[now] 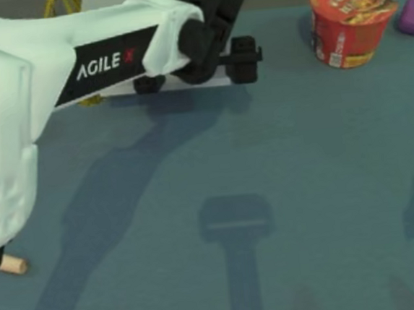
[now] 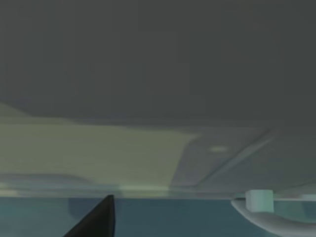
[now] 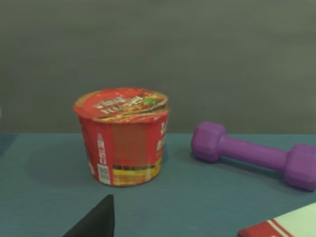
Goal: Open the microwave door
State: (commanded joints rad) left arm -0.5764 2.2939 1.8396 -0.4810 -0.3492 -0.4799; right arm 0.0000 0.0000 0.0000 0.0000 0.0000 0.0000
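The red noodle cup [image 1: 347, 18] stands at the far right of the table [image 1: 304, 190]. A purple dumbbell [image 1: 413, 15] lies just beside the cup, on its right. In the right wrist view a red-and-white flat thing [image 3: 280, 225] shows nearer the camera than the cup; what it is cannot be told. Well to the left of the cup, partly under the arm, is a yellow object [image 1: 63, 3] that cannot be made out. A small wooden peg-like piece [image 1: 13, 265] lies far from the cup at the table's near left edge.

The microwave [image 1: 202, 81] sits well left of the cup at the same far depth. It is almost wholly hidden by the left arm, with only a thin white strip showing beneath the wrist. In the left wrist view the microwave door [image 2: 158, 59] fills the frame as a broad grey pane above pale framing, very close to the camera.

The left arm reaches from the table's left edge to the microwave. The left gripper [image 1: 245, 53] is right at the microwave; whether it is open or closed cannot be told. The right gripper [image 3: 97, 220] shows only as a dark wedge facing the cup, state likewise unclear.
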